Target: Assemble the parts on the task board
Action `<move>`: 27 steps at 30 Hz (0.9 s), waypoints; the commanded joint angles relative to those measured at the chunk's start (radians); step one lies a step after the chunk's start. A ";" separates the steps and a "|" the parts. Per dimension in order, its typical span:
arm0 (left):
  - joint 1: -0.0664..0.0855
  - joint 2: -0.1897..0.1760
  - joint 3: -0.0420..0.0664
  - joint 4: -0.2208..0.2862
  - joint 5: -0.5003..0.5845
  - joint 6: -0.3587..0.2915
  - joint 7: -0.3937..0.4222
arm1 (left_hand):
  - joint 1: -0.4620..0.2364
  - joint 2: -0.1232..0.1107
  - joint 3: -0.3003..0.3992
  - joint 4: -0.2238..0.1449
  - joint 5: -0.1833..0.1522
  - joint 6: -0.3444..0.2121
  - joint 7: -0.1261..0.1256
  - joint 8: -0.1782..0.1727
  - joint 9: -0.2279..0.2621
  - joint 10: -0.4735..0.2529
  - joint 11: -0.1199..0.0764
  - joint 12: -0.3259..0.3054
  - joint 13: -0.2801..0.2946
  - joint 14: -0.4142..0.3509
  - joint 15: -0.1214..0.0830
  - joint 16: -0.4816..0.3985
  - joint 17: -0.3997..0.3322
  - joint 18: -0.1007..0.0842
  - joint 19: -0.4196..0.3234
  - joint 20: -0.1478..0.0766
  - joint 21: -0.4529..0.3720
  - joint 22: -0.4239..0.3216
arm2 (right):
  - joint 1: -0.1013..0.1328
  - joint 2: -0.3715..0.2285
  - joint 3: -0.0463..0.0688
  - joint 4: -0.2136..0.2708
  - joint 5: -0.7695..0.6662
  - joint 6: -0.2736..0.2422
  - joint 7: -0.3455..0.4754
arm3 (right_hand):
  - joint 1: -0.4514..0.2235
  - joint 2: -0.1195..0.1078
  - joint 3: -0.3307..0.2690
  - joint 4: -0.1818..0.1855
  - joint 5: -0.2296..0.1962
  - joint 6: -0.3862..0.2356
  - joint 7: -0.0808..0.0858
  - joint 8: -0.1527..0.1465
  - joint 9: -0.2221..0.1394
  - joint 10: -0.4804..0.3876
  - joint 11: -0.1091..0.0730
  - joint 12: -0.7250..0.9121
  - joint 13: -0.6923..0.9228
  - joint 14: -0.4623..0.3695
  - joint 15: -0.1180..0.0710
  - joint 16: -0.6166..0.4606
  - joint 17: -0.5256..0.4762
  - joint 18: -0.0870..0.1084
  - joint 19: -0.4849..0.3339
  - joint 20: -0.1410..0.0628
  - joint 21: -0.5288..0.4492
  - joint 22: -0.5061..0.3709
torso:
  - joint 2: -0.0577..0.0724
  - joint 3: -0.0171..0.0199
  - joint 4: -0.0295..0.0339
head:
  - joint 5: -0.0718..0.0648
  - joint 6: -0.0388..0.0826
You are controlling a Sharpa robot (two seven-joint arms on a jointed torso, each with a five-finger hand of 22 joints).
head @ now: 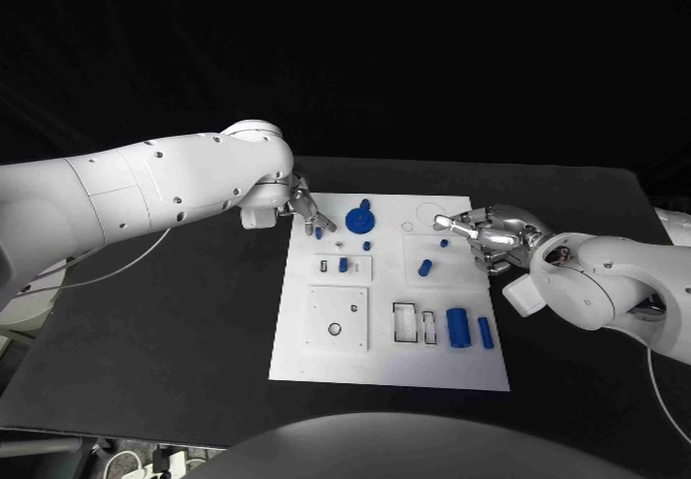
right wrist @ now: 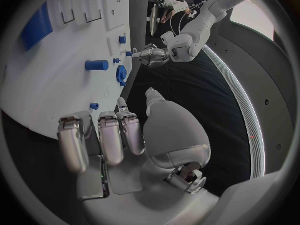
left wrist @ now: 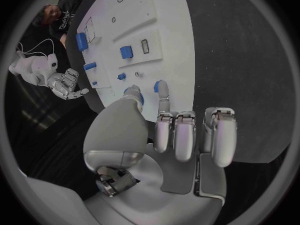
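**Both hands at board's far end, nothing gripped**

Board [head: 325, 359] lies mid-bench [head: 159, 369], long axis running away from the robot. Gear [head: 358, 221] sits at the board's far end; small peg [head: 367, 244] just nearer than it. Cylinder [head: 425, 266] lies right of the peg. Block [head: 456, 326] and bar [head: 485, 332] lie side by side at the board's near right, beside an outlined slot. Small part [head: 343, 264] stands in the raised plate left of centre.

Left hand [head: 306, 212] is over the board's far-left corner, just left of the gear; fingers apart, fingertips by a small blue part [left wrist: 156, 86], contact unclear. Right hand [head: 482, 235] is over the far-right edge, fingers loosely curled and apart, holding nothing.
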 commanded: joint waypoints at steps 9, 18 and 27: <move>-0.017 0.018 0.000 -0.036 -0.004 0.052 -0.051 | 0.019 0.010 0.012 0.000 0.006 0.005 -0.002 -0.009 0.001 0.104 -0.004 0.002 0.263 0.104 -0.005 0.003 0.263 -0.007 0.102 -0.004 0.002 0.263 | -0.001 -0.001 0.000 0.002 -0.002 0.016 -0.003 | -0.002 0.005 -0.006 0.000 0.007 -0.002 0.004 -0.006 -0.001 0.105 -0.003 0.004 0.263 0.102 -0.001 0.004 0.263 -0.014 0.105 -0.005 0.004 0.263 | -0.001 -0.0001 0.0018 | -0.002 -0.004; -0.019 0.021 0.000 -0.044 -0.002 0.038 -0.049 | 0.023 0.017 0.015 0.000 0.006 0.004 -0.002 -0.011 0.001 0.104 -0.003 0.002 0.263 0.104 -0.005 0.003 0.263 -0.007 0.102 -0.004 0.002 0.263 | -0.001 0.001 0.000 0.002 -0.002 0.016 -0.005 | -0.001 0.005 -0.006 0.000 0.008 -0.002 0.004 -0.007 -0.001 0.105 -0.002 0.004 0.263 0.102 -0.001 0.004 0.263 -0.014 0.105 -0.005 0.004 0.263 | -0.001 -0.0004 0.0011 | -0.001 -0.003; -0.020 0.033 0.000 -0.058 -0.008 0.006 -0.029 | 0.025 0.022 0.018 0.000 0.006 0.003 -0.001 -0.012 0.002 0.104 -0.003 0.002 0.263 0.104 -0.005 0.003 0.263 -0.007 0.102 -0.004 0.002 0.263 | -0.001 0.000 0.000 0.002 -0.003 0.015 -0.009 | 0.003 0.006 -0.006 -0.002 0.013 -0.004 0.005 -0.009 -0.002 0.105 -0.001 0.004 0.263 0.102 0.001 0.004 0.263 -0.014 0.105 -0.004 0.004 0.263 | -0.001 -0.0001 0.0002 | -0.003 -0.002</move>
